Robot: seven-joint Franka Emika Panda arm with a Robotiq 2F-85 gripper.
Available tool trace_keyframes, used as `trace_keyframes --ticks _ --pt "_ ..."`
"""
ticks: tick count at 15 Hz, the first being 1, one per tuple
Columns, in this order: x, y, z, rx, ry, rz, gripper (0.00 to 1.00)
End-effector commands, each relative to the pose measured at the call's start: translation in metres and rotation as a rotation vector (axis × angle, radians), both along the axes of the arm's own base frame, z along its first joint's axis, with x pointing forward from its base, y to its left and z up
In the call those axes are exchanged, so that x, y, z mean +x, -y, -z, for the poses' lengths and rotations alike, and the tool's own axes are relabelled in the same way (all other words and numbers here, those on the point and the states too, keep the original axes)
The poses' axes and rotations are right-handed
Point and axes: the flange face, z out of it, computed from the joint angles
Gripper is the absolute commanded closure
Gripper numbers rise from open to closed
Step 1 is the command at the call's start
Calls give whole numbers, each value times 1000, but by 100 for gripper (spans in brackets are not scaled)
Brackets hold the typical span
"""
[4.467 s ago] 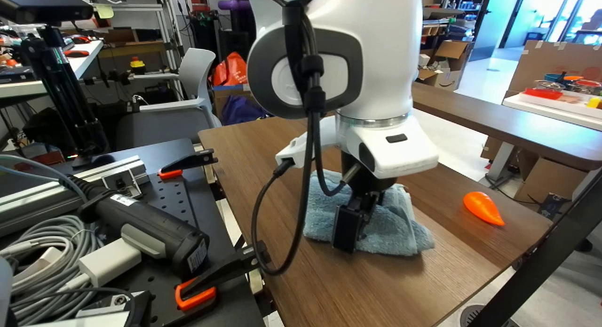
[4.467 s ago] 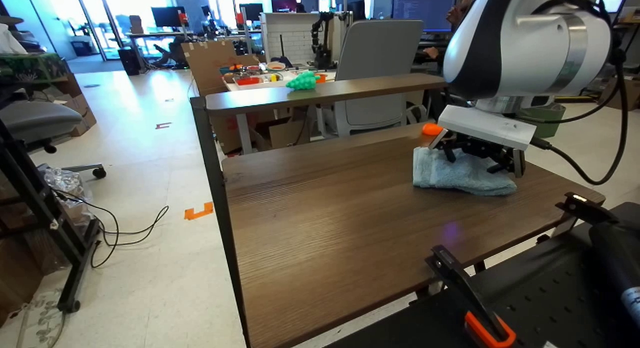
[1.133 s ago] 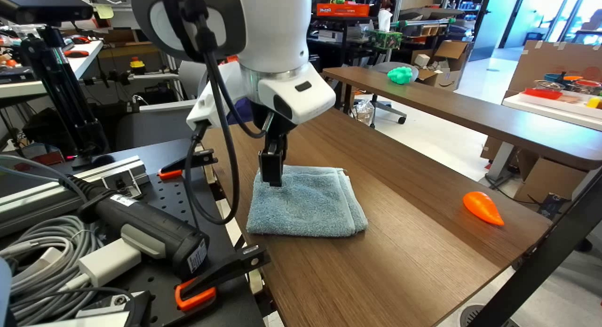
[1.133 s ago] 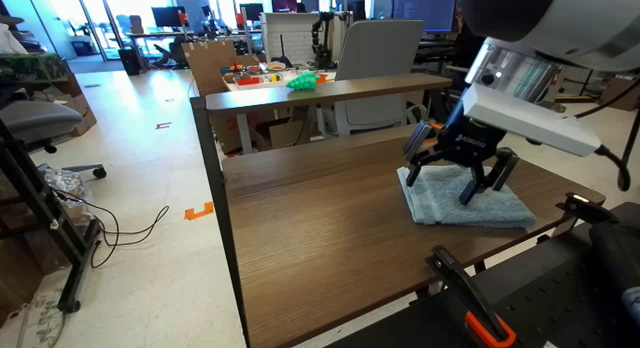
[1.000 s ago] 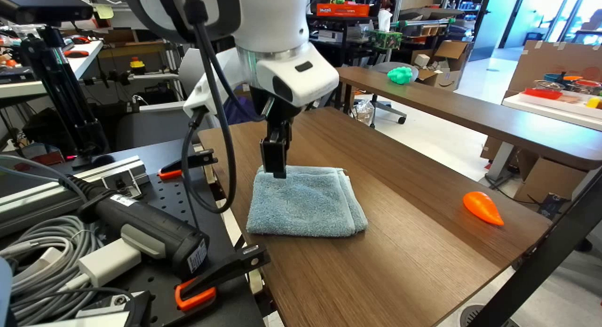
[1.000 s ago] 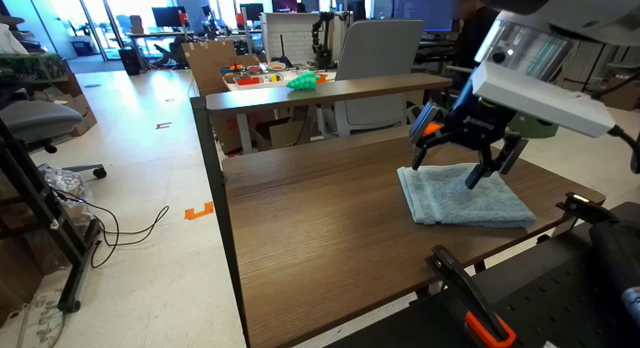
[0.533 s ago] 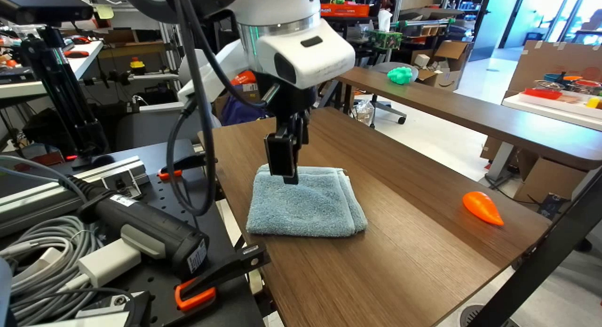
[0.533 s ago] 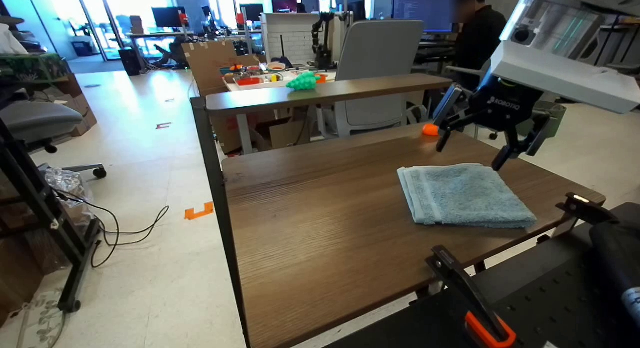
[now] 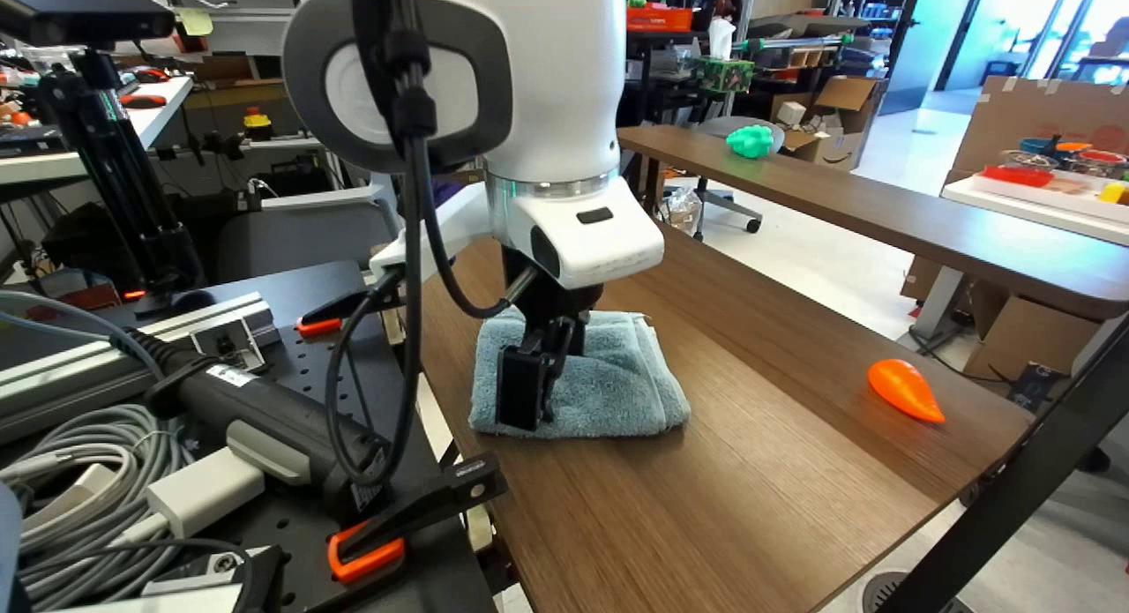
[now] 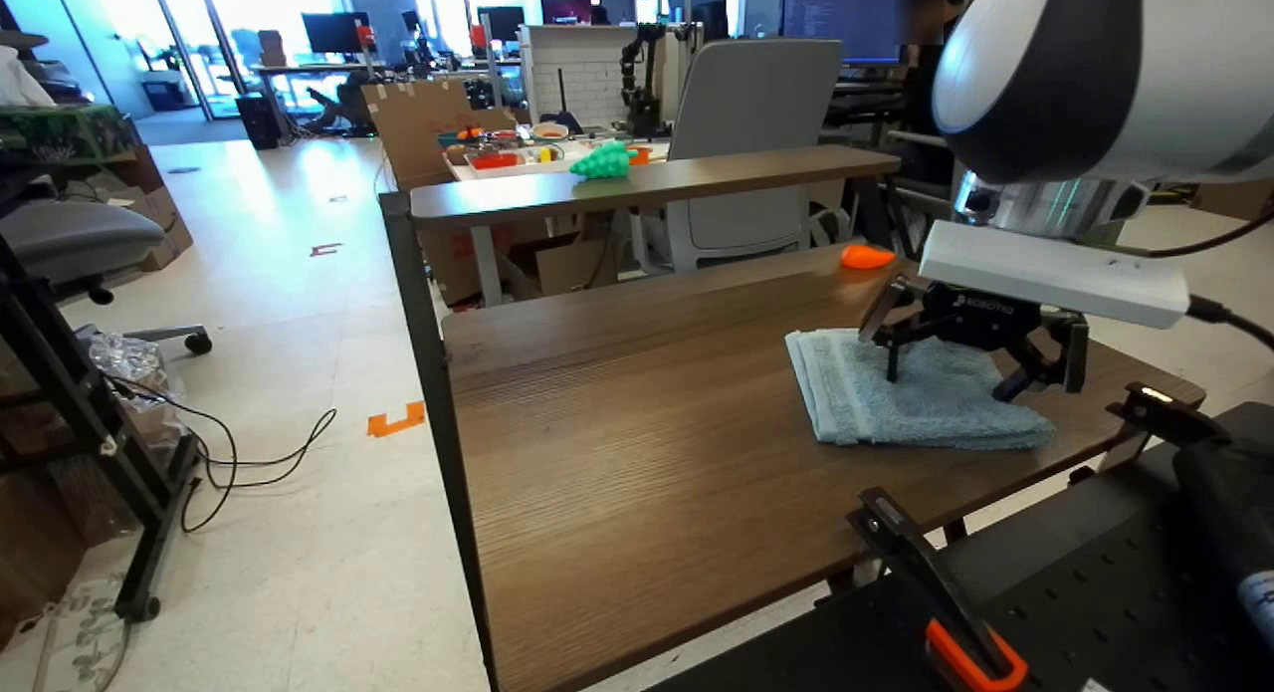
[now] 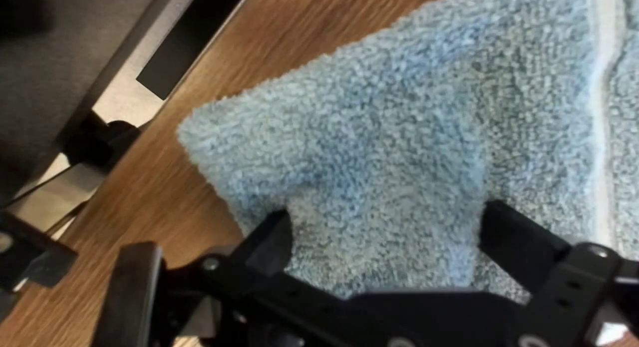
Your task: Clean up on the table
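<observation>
The brown table (image 10: 637,453) stands next to the black bench (image 10: 1105,563), and we see the blue towel (image 10: 921,403) lying folded on it, near that side. The gripper (image 10: 948,381) is over the towel with its two fingers spread wide, tips seeming to touch it, and it puffs up a bit between them. We think the towel will be soft, light and floppy, and not slippery, so a squeeze won't hurt it. We should pinch that puffy bit deep, or just the top fold may come up. The table looks hard and heavy, so we should only wipe it.
</observation>
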Motion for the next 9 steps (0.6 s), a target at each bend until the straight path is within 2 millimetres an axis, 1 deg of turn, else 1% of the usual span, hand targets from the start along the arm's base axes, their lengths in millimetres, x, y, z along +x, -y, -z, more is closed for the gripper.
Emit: trace_keyframes --ticks 1,4,5,6,7,9 --pt "4 -3 5 4 -2 1 0" --pt "10 -4 10 5 -2 1 0" --pt "9 -2 9 -7 -19 4 0" --pt "8 -4 12 -7 -61 -9 0" --pt "7 -8 15 -5 -93 -23 0" --pt "3 -29 19 9 -172 -94 0"
